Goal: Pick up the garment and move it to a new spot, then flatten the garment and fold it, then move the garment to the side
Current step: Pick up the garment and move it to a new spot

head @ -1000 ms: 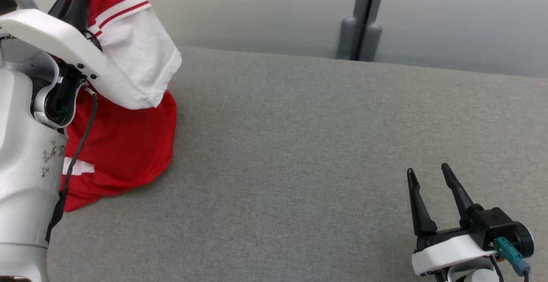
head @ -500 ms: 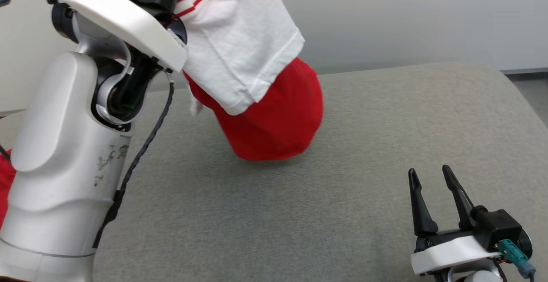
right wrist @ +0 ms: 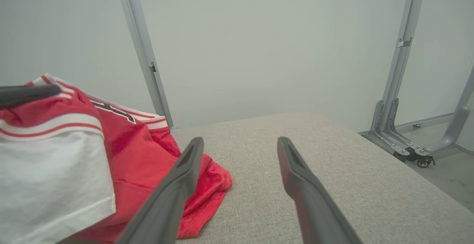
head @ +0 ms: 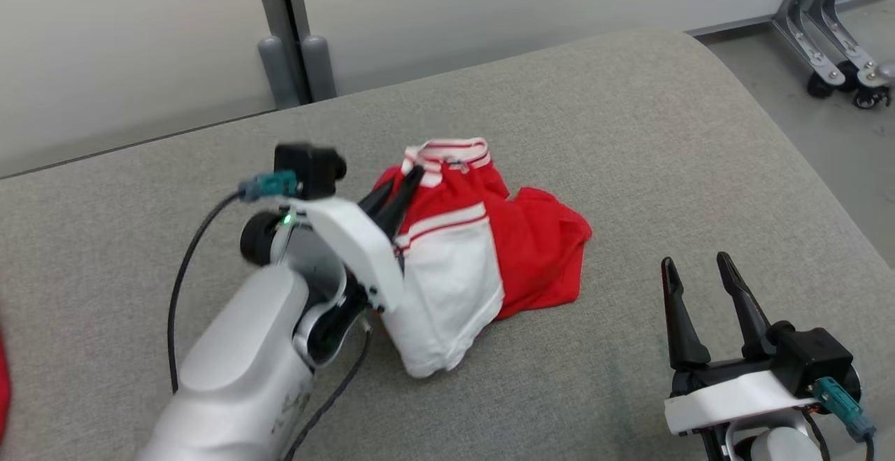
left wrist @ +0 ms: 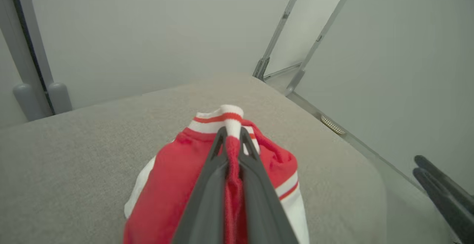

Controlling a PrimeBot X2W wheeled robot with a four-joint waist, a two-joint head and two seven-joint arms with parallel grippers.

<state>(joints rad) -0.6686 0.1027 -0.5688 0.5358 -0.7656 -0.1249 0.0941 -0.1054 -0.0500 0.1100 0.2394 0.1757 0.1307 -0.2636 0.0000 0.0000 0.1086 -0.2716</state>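
Head view, right tool (head: 695, 259): fingers spread wide, holding nothing.
Left tool (head: 414, 174): clamped on the garment (head: 538, 251) beside its striped band (head: 451, 147).
Garment: red and white, bunched on the grey surface (head: 629, 118).
Writing: dark mark (right wrist: 117, 112) on the red cloth, too partial to read.

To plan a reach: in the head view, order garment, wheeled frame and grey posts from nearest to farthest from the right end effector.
1. Garment, on its left.
2. Wheeled frame, far right, on floor.
3. Grey posts, far left, by wall.
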